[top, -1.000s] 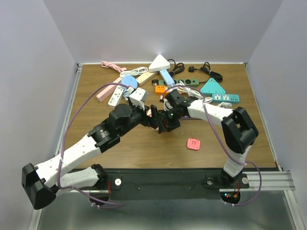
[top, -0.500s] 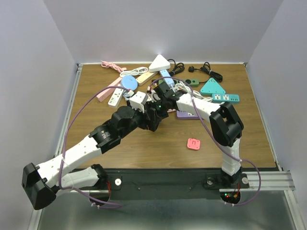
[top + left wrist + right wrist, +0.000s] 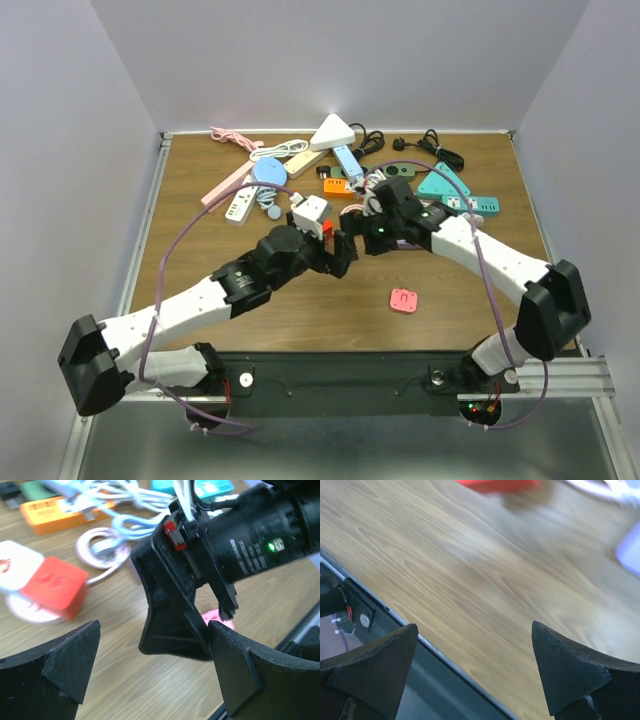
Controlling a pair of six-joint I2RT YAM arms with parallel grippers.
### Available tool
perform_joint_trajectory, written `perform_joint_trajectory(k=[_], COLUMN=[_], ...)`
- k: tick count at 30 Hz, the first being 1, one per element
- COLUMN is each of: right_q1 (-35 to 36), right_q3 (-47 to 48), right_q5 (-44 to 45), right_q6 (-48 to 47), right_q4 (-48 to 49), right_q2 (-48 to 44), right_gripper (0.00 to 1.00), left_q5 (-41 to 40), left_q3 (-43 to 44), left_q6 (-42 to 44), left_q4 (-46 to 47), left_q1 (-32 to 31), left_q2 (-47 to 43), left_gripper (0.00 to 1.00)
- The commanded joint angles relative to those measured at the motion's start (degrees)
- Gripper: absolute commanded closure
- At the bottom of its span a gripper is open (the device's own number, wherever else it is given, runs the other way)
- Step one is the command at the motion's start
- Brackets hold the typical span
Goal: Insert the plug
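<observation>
Two arms meet over the middle of the wooden table, and neither tool holds anything.

Left gripper: its fingers are spread wide with nothing clasped between them, and it hangs well above the boards, facing the far clutter.

Right gripper: its fingers are equally wide apart and empty. Its wrist view shows mostly bare wood grain and the table's near metal edge. In the left wrist view this black gripper hangs close in front of the left fingers, a green lamp lit on its body.

Red plug: a cube-shaped block resting on the table to the left of both tools and free of either grasp. It touches a white cube socket. Motion blur leaves it unclear whether the plug is fully seated in that socket or merely pressed against its side.

A coiled white cable lies just beyond the plug, and an orange power strip lies farther back.

From above, a small pink square piece sits alone on the near boards, well apart from the plug. A white triangular strip, a teal triangular strip and a black cord crowd the far edge.
</observation>
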Motion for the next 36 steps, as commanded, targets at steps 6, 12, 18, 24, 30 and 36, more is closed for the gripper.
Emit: perform_joint_trajectory(k=[6, 12, 18, 24, 30, 36], right_q1=[-22.52, -30.10, -31.51, -32.21, -32.83, -33.71], right_q3=[-11.63, -10.67, -10.31, -11.46, -11.81, -10.93], right_q5=[9.68, 12.95, 13.75, 11.38, 11.46, 11.11], right_q6=[4.00, 7.42, 7.08, 7.08, 7.08, 6.38], right_q4=[-3.70, -3.61, -3.70, -3.61, -3.61, -3.52], right_q2=[-16.51, -19.86, -22.94, -24.52, -26.37, -27.78], right_gripper=[0.00, 0.00, 0.00, 0.00, 0.00, 0.00], left_q5=[-0.60, -0.50, 1.94, -0.33, -2.35, -4.47], left_q3=[6.82, 14.83, 19.58, 27.83, 35.66, 38.56], left_q6=[-2.15, -6.20, -9.90, -9.81, -9.81, -10.25], left_q4=[4.31, 0.80, 0.44, -5.26, -12.57, -16.70], left_q1=[-13.25, -17.93, -18.11, -18.29, -18.37, -18.37], left_q2=[16.70, 30.42, 37.81, 46.23, 51.70, 54.86], left_gripper=[0.01, 0.01, 0.01, 0.01, 0.01, 0.01])
